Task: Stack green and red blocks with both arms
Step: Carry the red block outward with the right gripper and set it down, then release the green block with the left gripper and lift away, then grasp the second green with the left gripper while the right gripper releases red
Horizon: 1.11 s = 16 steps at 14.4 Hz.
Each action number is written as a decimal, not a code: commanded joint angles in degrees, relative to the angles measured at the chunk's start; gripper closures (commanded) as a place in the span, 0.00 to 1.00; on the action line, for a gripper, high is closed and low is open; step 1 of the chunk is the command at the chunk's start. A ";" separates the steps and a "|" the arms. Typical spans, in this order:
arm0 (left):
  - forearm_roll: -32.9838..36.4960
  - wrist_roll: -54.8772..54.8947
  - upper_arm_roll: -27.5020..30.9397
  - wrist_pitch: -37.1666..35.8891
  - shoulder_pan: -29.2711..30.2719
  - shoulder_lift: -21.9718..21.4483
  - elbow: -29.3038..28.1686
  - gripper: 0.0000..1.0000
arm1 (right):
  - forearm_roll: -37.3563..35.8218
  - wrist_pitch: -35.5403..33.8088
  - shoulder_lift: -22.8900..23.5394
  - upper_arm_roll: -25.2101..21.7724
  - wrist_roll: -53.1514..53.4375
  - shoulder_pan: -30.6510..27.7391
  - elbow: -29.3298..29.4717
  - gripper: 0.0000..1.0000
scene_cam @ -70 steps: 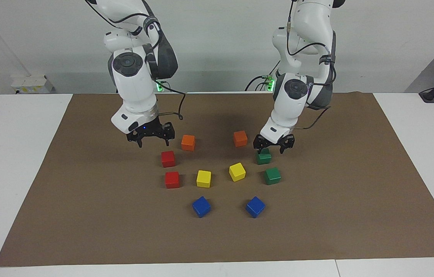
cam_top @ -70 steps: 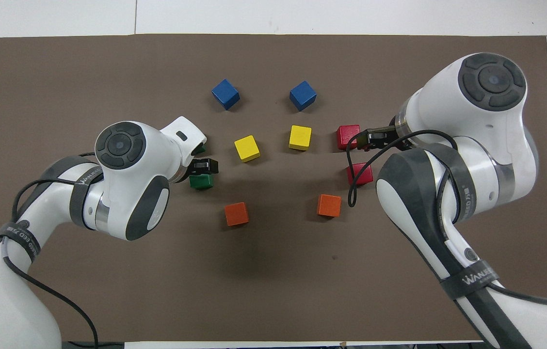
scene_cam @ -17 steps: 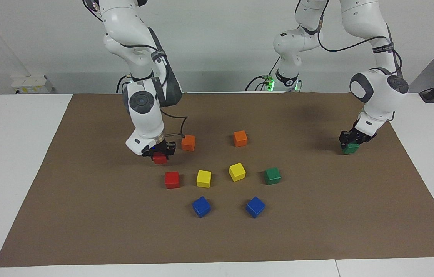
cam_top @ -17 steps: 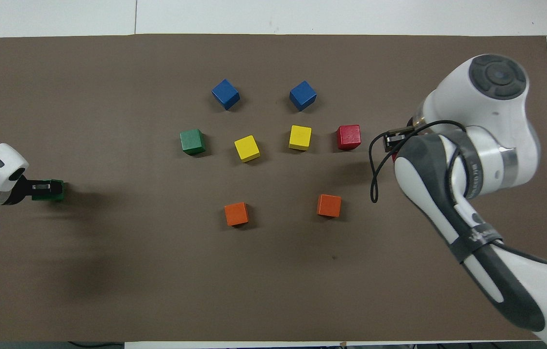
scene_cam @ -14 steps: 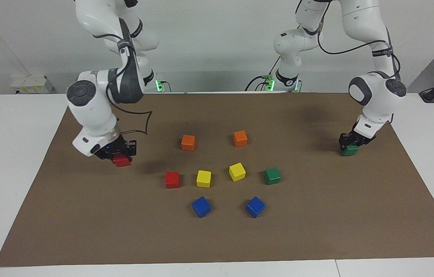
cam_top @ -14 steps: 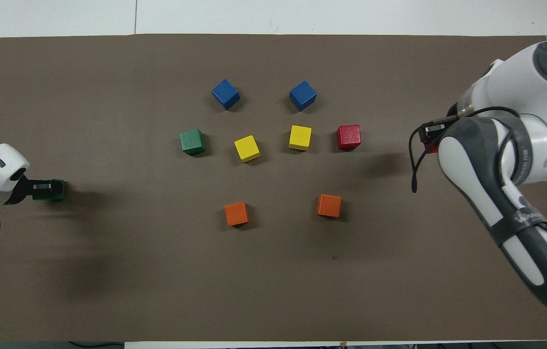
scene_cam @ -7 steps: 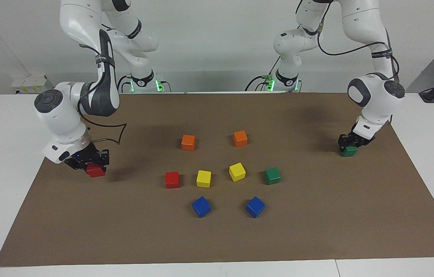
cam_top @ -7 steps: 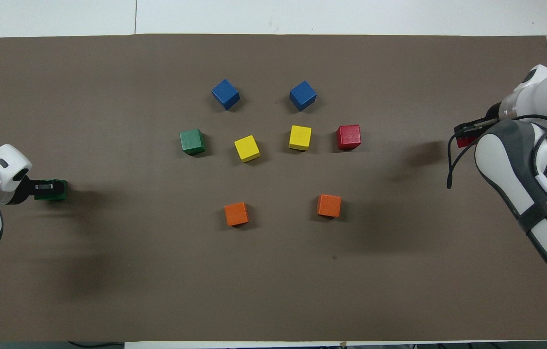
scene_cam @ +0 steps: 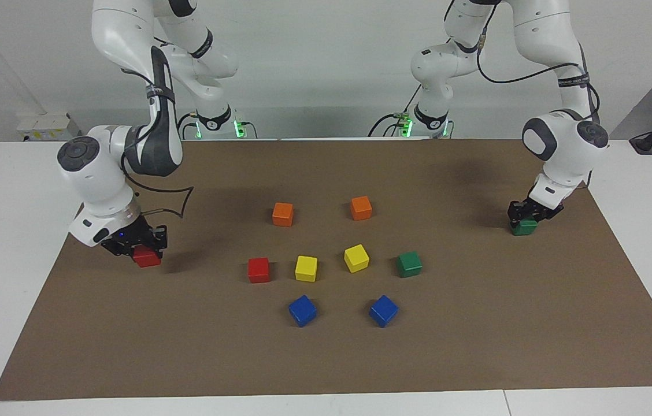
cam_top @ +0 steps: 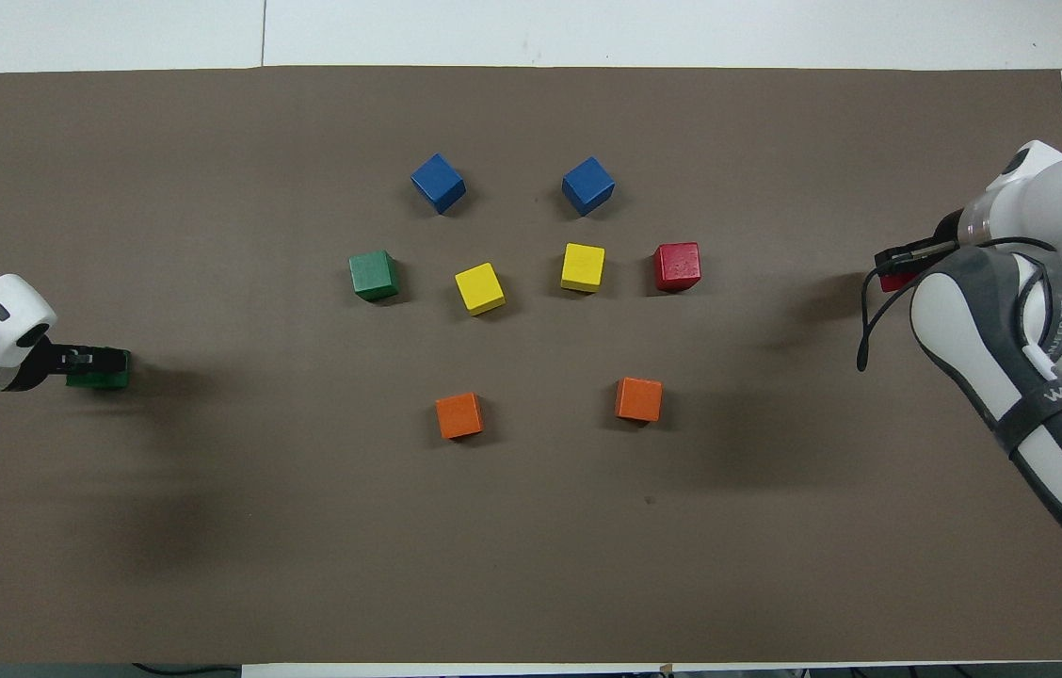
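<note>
My right gripper (scene_cam: 141,252) is shut on a red block (scene_cam: 147,257), held low over the brown mat at the right arm's end of the table; the overhead view shows only a sliver of that red block (cam_top: 893,281). My left gripper (scene_cam: 526,214) sits right over a green block (scene_cam: 524,227) at the left arm's end, and the block (cam_top: 98,379) rests on the mat. A second red block (scene_cam: 258,270) and a second green block (scene_cam: 409,264) stand free at the two ends of the middle row.
Two yellow cubes (scene_cam: 306,268) (scene_cam: 356,257) stand between the free red and green blocks. Two orange cubes (scene_cam: 282,214) (scene_cam: 360,208) lie nearer the robots, two blue cubes (scene_cam: 302,310) (scene_cam: 383,311) farther. The brown mat (scene_cam: 476,346) covers the white table.
The right arm swung outward from the middle to its own end of the table with the red block. The left gripper moved outward from near the middle to the left arm's end with the green block.
</note>
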 commanded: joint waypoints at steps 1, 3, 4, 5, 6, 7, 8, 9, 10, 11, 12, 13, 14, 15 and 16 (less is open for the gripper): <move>0.02 2.58 -0.53 -8.55 0.23 0.05 7.60 0.00 | 0.47 2.04 0.96 0.69 -0.12 -1.28 -1.12 1.00; -0.15 2.32 -0.71 -13.82 -0.83 0.22 13.04 0.00 | 0.48 1.95 0.96 0.69 -0.03 -1.20 -1.47 1.00; -0.59 1.97 -0.80 -16.03 -2.22 0.40 15.68 0.00 | 0.48 2.12 1.22 0.69 0.06 -1.46 -1.73 1.00; -0.59 0.84 -0.80 -18.14 -3.98 0.49 18.32 0.00 | 0.56 2.30 2.00 0.69 0.06 -1.55 -1.65 1.00; -1.20 -1.78 -0.80 -19.64 -5.65 0.84 20.43 0.00 | 0.65 2.30 2.19 0.69 0.23 -1.90 -1.65 1.00; -1.99 -5.38 -0.80 -20.87 -8.10 1.88 22.72 0.00 | 1.26 2.21 2.19 0.77 0.41 -1.81 -1.73 1.00; -2.00 -9.68 -0.80 -21.93 -10.48 2.50 24.48 0.00 | 1.79 2.30 2.19 0.69 0.41 -1.73 -1.74 1.00; -2.09 -14.07 -0.80 -22.28 -12.76 2.94 25.63 0.00 | 1.88 2.30 2.36 0.69 0.41 -1.81 -1.74 1.00; -2.09 -18.29 -0.80 -21.94 -15.57 3.47 26.60 0.00 | 1.88 2.30 2.54 0.69 0.41 -1.81 -1.65 1.00; -2.09 -21.03 -0.71 -21.59 -18.03 3.74 26.87 0.00 | 1.88 2.39 2.63 0.69 0.41 -1.81 -1.65 1.00; -2.09 -22.54 -0.71 -21.50 -19.71 4.26 27.57 0.00 | 1.88 2.39 2.63 0.69 0.41 -1.81 -1.73 1.00; -2.09 -23.60 -0.71 -21.15 -21.03 5.49 28.53 0.00 | 1.88 2.39 2.63 0.69 0.41 -1.81 -1.65 1.00; -2.09 -25.17 -0.71 -20.88 -22.53 6.72 29.50 0.00 | 1.88 2.39 2.63 0.69 0.41 -1.73 -1.73 1.00; -2.17 -26.58 -0.71 -19.58 -24.02 8.47 30.20 0.00 | 1.88 2.39 2.71 0.69 0.50 -1.72 -1.74 1.00; -2.18 -27.29 -0.80 -17.82 -24.99 9.53 30.38 0.00 | 1.88 2.48 2.98 0.69 0.41 -1.72 -1.74 1.00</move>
